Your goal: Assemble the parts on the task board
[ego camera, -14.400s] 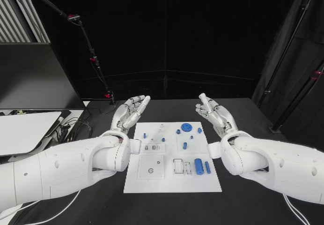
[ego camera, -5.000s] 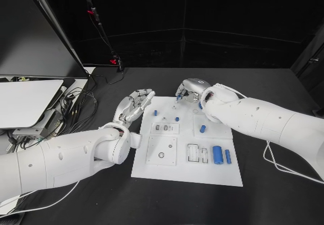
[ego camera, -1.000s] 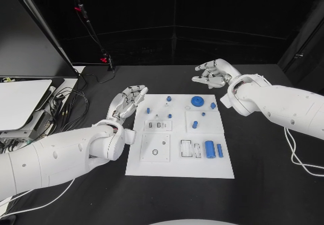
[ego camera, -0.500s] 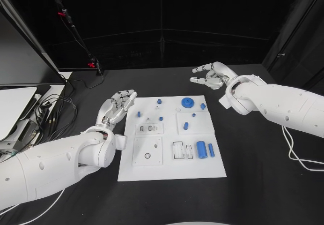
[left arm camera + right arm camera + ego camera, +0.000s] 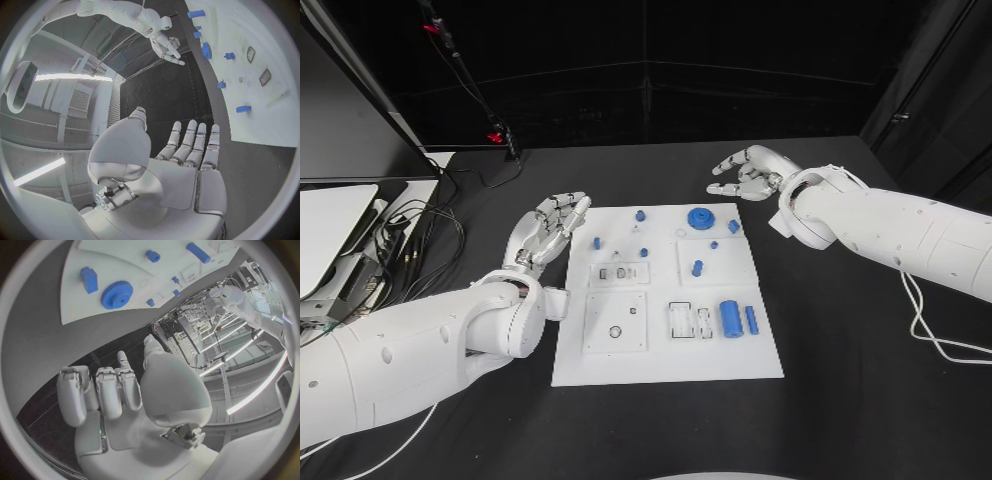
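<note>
Bare black table (image 5: 877, 330) lies wide on the right of the white rectangular task board (image 5: 668, 365), and the board's near strip carries nothing. The silver left hand (image 5: 545, 232), fingers straight and apart, stands just beside the board's left edge. The silver right hand (image 5: 750, 172), fingers curled, hangs beyond the far right corner, near the blue toothed gear (image 5: 700, 217).

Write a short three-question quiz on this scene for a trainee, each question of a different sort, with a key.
1. True or false: the right hand holds the blue gear.
2. The left hand is: A) on the task board; B) beside the board's edge, fingers straight; C) holding a part.
3. Fill in: the large blue cylinder lies on the ____.

Key: 1 false, the gear lies on the board and the hand is off it; 2 B; 3 task board.
</note>
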`<action>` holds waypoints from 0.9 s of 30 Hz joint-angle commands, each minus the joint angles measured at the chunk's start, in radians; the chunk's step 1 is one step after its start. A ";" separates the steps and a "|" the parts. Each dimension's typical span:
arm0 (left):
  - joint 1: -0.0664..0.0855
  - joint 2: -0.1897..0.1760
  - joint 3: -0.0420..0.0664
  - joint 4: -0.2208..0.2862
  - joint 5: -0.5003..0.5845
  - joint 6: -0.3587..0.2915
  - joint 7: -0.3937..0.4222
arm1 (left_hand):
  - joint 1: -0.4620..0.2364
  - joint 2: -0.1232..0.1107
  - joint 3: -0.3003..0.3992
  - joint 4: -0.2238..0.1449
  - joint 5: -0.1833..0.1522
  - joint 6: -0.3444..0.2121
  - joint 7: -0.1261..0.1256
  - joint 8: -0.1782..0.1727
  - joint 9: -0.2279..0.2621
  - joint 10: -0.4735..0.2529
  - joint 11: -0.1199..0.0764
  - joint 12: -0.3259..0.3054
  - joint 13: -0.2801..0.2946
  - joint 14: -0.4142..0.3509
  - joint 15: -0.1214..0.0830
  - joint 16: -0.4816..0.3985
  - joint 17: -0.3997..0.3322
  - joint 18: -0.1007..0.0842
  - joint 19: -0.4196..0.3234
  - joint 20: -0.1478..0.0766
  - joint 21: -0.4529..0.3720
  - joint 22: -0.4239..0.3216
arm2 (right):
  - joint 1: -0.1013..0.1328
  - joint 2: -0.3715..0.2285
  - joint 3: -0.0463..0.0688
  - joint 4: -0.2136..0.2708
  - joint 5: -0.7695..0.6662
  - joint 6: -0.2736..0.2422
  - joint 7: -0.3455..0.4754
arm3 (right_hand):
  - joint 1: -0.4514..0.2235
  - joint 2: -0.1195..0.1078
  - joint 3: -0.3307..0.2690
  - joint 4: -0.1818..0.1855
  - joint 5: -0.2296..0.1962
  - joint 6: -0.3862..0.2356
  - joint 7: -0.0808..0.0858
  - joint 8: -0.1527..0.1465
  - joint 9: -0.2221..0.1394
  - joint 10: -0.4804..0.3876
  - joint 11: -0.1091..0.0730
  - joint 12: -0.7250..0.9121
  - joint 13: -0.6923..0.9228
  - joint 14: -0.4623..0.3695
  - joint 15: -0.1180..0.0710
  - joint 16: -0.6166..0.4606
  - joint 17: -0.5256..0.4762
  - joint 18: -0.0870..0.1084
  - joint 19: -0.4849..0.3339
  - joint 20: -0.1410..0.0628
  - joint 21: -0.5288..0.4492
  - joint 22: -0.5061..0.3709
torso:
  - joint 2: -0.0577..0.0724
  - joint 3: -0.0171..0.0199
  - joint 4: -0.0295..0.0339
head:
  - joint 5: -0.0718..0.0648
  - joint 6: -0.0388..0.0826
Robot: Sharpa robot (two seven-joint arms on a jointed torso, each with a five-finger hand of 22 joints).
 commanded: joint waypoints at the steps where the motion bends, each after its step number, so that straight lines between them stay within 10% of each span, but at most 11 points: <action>1: 0.001 -0.001 0.001 0.004 -0.007 0.012 0.277 | 0.003 0.011 0.000 -0.002 0.006 0.000 0.158 0.006 -0.001 -0.004 -0.001 0.007 -0.001 0.000 0.008 0.004 -0.002 0.013 -0.003 0.000 0.007 0.001 | -0.005 0.007 0.000 -0.003 -0.128 0.047 -0.047 | 0.019 -0.007 0.027 -0.011 0.009 0.017 0.001 0.028 0.009 0.105 0.014 0.003 0.263 0.105 0.013 0.002 0.263 -0.007 0.102 0.012 0.003 0.263 | 0.000 0.0000 -0.0010 | 0.005 -0.002; 27: 0.001 -0.002 0.001 0.004 -0.007 0.014 0.277 | 0.005 0.013 -0.001 -0.002 0.008 0.000 0.158 0.007 -0.003 -0.003 -0.001 0.008 -0.001 0.001 0.009 0.006 -0.001 0.012 -0.004 0.000 0.008 0.002 | -0.019 0.083 0.001 -0.062 -0.306 0.075 -0.121 | 0.052 -0.041 0.097 -0.031 0.003 0.022 0.007 0.073 0.020 0.105 0.025 0.003 0.263 0.105 0.011 0.002 0.263 -0.007 0.102 0.014 0.003 0.263 | -0.001 0.0007 0.0001 | 0.010 -0.010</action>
